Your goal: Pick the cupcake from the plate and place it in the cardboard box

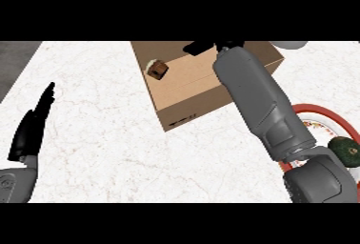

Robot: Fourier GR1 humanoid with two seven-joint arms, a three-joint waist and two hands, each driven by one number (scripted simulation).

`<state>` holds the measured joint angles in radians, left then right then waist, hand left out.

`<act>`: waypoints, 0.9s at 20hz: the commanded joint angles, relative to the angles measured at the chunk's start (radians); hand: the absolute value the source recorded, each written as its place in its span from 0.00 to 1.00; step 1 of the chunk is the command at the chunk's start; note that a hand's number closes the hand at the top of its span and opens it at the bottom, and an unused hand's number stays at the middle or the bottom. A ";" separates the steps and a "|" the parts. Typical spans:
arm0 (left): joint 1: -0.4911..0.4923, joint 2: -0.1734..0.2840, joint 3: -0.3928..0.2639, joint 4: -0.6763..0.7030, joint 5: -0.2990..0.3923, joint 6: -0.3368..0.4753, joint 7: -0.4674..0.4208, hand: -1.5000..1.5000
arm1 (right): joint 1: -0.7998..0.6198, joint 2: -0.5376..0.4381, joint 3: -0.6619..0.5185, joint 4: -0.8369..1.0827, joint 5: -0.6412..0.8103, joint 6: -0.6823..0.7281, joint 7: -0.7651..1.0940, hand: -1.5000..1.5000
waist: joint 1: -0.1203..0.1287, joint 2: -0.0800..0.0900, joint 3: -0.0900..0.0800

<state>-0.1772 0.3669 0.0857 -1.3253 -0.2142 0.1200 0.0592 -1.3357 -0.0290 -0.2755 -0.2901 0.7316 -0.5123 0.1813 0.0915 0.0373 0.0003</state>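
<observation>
Over the far edge of the cardboard box [204, 76], the right hand [200, 46] is seen only in part, a black shape at the end of the long grey forearm; whether its fingers are curled or straight cannot be told from this view. Nothing can be seen held in it. Just to its left, the cupcake [157, 69] is spotted lying on the brown surface of the box, tipped on its side by the look of it, pale top facing left and dark wrapper to the right, apart from the hand. So the cupcake is judged to be already delivered to the box. Out to the right, the red-rimmed plate [330, 116] is partly covered by the forearm, with a dark green avocado [346, 150] resting on it. Far over at the left edge, the left hand [32, 126] is held open and still, fingers straight, resting. As for handling, the cupcake is reckoned light, soft and easily crushed; it would best be taken around the wrapper, low on its sides, never by the crumbly top.
</observation>
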 commanded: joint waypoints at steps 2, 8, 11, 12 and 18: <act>-0.017 0.009 0.019 0.046 0.004 -0.007 -0.007 0.50 | 0.007 0.008 -0.074 -0.045 -0.071 -0.118 -0.125 0.00 | -0.021 -0.004 0.000; 0.007 0.024 0.040 0.036 0.017 -0.022 -0.018 0.50 | 0.002 -0.017 -0.162 -0.075 -0.173 -0.131 -0.222 0.00 | -0.044 -0.020 0.000; 0.007 0.027 0.048 -0.008 0.012 -0.012 0.056 0.50 | 0.048 -0.098 -0.206 -0.112 -0.245 -0.008 -0.294 0.00 | -0.065 -0.029 0.001; 0.052 0.027 0.059 0.018 0.017 -0.011 -0.020 0.50 | 0.091 -0.105 -0.222 -0.126 -0.270 0.005 -0.360 0.00 | -0.064 -0.027 0.000; 0.084 0.024 0.075 0.023 0.012 -0.012 -0.037 0.50 | 0.216 -0.190 -0.210 -0.206 -0.297 0.077 -0.328 0.00 | -0.095 -0.041 0.000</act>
<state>-0.1274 0.3909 0.1504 -1.2941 -0.1976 0.1036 0.0383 -1.1968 -0.1622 -0.4777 -0.4423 0.4692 -0.5023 -0.1335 0.0134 0.0040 0.0002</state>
